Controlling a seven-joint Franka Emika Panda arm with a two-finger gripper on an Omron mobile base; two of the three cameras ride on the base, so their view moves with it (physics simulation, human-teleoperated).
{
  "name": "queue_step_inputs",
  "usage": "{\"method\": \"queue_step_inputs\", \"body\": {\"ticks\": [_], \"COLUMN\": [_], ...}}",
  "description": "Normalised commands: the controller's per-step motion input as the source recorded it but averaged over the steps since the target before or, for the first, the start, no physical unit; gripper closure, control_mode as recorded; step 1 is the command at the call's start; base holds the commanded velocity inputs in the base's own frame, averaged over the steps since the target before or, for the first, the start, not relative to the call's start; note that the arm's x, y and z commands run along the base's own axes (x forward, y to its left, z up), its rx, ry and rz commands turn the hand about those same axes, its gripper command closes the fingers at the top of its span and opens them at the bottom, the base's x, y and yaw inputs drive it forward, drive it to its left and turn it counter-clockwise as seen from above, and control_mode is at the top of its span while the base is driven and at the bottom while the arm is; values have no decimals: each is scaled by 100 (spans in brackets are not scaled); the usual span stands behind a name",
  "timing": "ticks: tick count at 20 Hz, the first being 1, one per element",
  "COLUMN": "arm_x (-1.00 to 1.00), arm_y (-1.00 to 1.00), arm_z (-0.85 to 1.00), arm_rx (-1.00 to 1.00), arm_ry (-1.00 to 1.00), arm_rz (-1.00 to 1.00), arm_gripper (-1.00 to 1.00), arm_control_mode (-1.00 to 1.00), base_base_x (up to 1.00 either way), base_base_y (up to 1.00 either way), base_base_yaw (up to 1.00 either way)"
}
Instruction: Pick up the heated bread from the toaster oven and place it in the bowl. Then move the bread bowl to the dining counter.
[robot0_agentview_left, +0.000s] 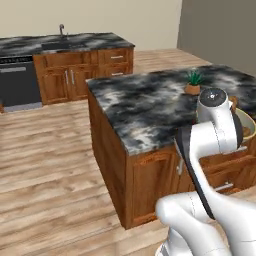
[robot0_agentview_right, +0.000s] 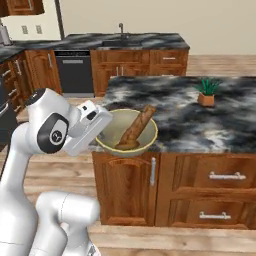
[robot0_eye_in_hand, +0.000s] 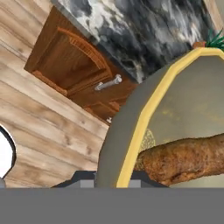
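The gripper (robot0_agentview_right: 102, 131) is clamped on the near rim of the bowl (robot0_agentview_right: 145, 141), its fingers pinching the tan edge. The bowl is held in the air at the corner of the dining counter (robot0_agentview_right: 230, 125), partly overhanging the edge, with the long brown bread (robot0_agentview_right: 136, 129) leaning inside it. A small potted plant (robot0_agentview_right: 206, 93) stands farther along the marbled top. Behind, across wood flooring (robot0_agentview_left: 45, 150), a wall counter (robot0_agentview_right: 140, 41) carries a faucet (robot0_agentview_right: 121, 29) to the right of a dark dishwasher (robot0_agentview_right: 74, 71).
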Motion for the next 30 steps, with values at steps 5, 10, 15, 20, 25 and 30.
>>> {"method": "queue_step_inputs", "body": {"ticks": [5, 10, 15, 20, 25, 30], "arm_x": [0, 0, 0, 0, 0, 0], "arm_y": [0, 0, 0, 0, 0, 0], "arm_z": [0, 0, 0, 0, 0, 0], "arm_rx": [0, 0, 0, 0, 0, 0], "arm_ry": [0, 0, 0, 0, 0, 0], "arm_rz": [0, 0, 0, 0, 0, 0], "arm_gripper": [100, 100, 100, 100, 100, 100], "arm_control_mode": [100, 100, 100, 100, 100, 100], "base_base_x": [21, 96, 100, 100, 100, 100], "base_base_y": [78, 100, 77, 10, -62, -57], "base_base_yaw": [76, 26, 1, 0, 0, 0]}}
